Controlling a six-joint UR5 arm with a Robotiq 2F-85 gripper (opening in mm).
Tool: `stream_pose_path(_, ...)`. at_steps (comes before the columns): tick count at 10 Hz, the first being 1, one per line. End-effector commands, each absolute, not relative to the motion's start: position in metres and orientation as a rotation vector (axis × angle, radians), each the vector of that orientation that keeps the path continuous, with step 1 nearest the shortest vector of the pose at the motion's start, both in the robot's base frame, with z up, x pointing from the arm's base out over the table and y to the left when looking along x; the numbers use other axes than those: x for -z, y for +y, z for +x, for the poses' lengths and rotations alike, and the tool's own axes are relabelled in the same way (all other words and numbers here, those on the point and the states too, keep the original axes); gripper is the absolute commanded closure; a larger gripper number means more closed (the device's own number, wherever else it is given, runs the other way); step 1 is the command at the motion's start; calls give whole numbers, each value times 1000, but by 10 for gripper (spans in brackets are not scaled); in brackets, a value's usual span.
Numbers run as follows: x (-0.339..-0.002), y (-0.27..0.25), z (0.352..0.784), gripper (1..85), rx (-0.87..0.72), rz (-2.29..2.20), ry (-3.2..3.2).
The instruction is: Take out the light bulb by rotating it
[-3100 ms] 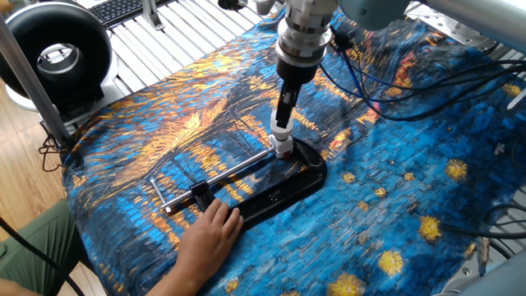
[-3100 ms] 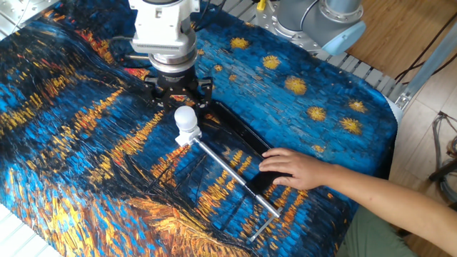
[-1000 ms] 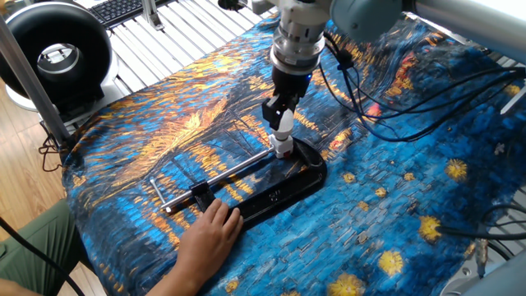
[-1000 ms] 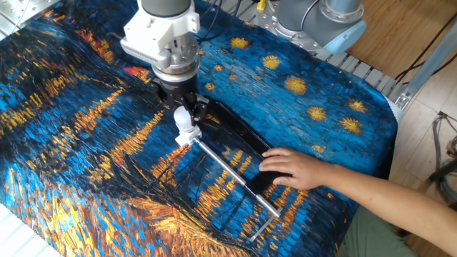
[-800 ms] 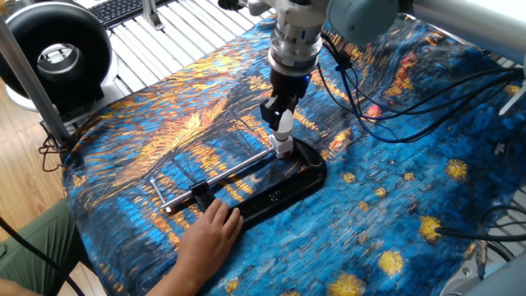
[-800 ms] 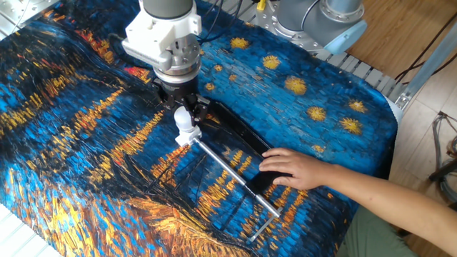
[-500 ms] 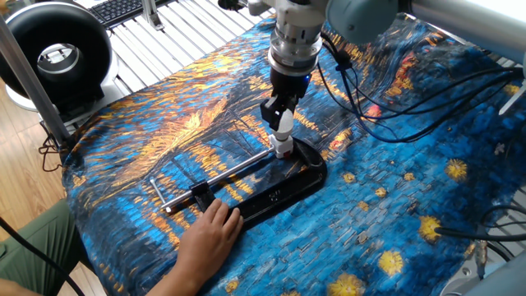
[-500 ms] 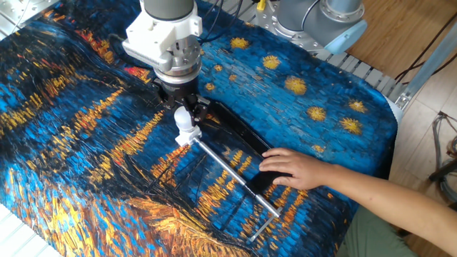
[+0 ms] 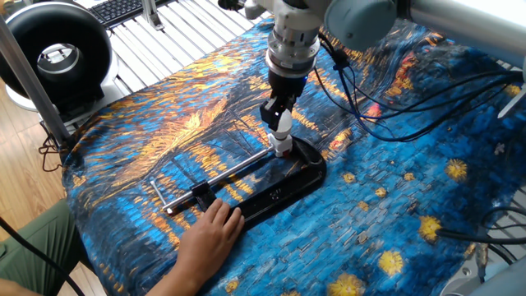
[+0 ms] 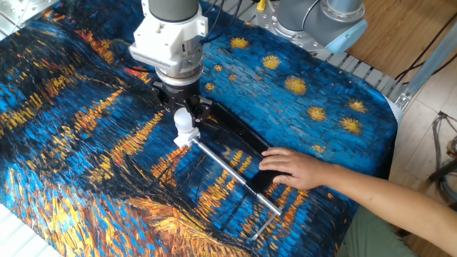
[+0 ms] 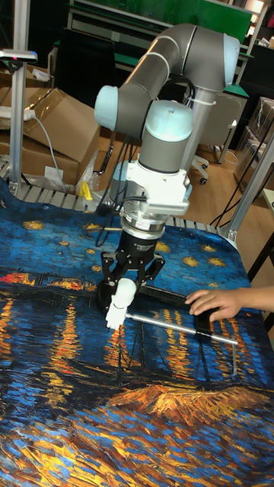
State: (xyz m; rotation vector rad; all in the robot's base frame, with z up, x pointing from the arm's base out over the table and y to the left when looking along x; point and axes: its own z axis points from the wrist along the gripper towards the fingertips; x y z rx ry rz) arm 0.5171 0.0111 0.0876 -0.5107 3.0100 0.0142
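Since three seconds ago the gripper [image 10: 184, 118] has dropped and clenched on the light bulb [image 10: 185, 119], which stands in its socket [image 10: 187, 137] (held in a black clamp [image 9: 283, 189]); unscrewing is underway, calling next for more twisting, then lifting.

One fixed view looks down from a raised spot beside the table [image 9: 123, 74], facing across the painted cloth [image 9: 394, 205], with the person's hand [image 9: 205, 238] entering at about 7 o'clock and the arm coming in from 12 o'clock. The other fixed view looks down from the opposite side: there the hand [image 10: 293, 169] enters from 4 o'clock. The tall fixed view stands lower and closer, facing the arm head-on, workshop behind it, the hand [image 11: 217, 302] at 3 o'clock. All three share the gripper [image 9: 279, 123] [image 10: 183, 116] [image 11: 128, 280] and the black clamp [image 9: 283, 191] mid-cloth.
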Motion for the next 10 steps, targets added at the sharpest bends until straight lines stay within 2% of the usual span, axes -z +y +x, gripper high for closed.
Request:
stream_pose_path(1, -101, 2, 515, 637, -21, -777, 2950)
stream_pose_path(4, -92, -2, 521, 660, 60, -1062, 2843)
stream_pose_path(10, -80, -2, 531, 687, 95, -1393, 2649)
